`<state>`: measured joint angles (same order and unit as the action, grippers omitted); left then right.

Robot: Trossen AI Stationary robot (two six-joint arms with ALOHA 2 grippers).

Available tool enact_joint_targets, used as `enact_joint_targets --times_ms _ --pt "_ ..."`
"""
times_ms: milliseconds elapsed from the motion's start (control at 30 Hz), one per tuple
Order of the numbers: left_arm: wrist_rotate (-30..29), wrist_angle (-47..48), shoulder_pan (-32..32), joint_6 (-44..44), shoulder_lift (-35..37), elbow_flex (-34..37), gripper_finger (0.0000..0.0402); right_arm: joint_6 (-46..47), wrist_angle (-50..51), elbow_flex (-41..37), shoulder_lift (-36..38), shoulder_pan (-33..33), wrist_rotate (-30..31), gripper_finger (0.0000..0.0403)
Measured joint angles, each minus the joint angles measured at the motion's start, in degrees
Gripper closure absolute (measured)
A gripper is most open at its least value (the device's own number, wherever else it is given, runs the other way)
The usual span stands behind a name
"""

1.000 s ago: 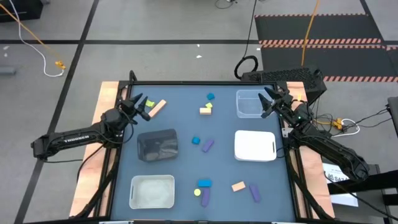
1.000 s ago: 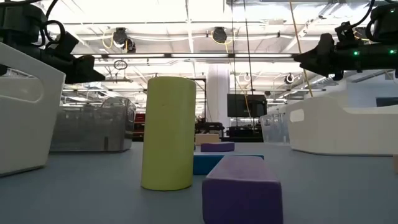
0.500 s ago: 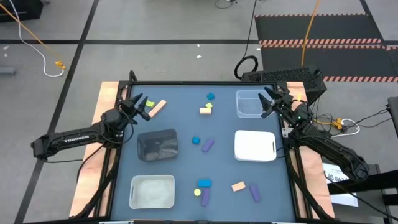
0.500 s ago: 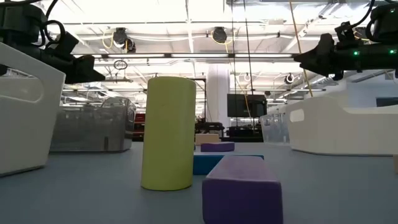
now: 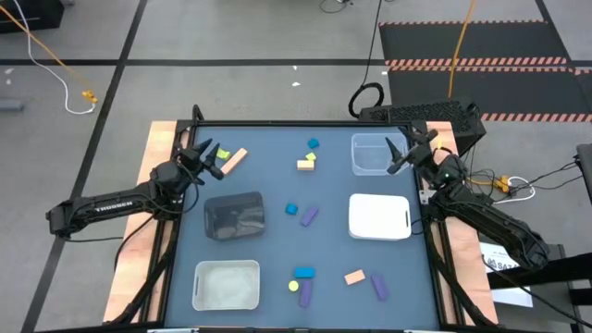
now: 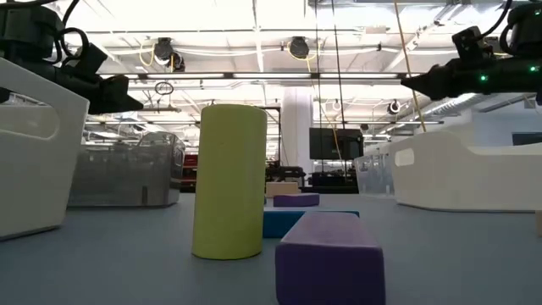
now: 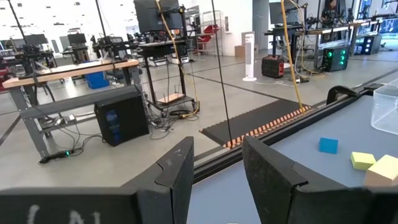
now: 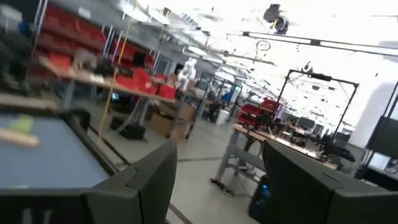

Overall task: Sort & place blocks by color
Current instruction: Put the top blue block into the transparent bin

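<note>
Your right gripper (image 5: 400, 153) has just swung a little over the clear bin (image 5: 372, 154), jaws released and empty, the left gripper (image 5: 205, 157) waits released too, and every block (image 5: 308, 215) lies loose on the desk (image 5: 277, 240), so sorting hasn't begun.

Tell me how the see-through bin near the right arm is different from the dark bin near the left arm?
The clear bin lets the blue table show through its floor, while the dark bin is smoky and hides most of what is under it. The clear bin sits at the far right of the table by the right gripper; the dark bin sits left of the middle, close to the left gripper. Both look empty, with rounded corners.
</note>
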<state>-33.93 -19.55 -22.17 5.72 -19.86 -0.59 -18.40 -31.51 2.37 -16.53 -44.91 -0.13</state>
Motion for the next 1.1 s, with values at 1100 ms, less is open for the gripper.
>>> enact_joint_targets --times_ms 1100 --pt "-0.81 -0.79 0.0 -0.44 -0.02 -0.01 0.0261 76.65 -6.61 0.0 -0.15 0.09 8.05 0.0174"
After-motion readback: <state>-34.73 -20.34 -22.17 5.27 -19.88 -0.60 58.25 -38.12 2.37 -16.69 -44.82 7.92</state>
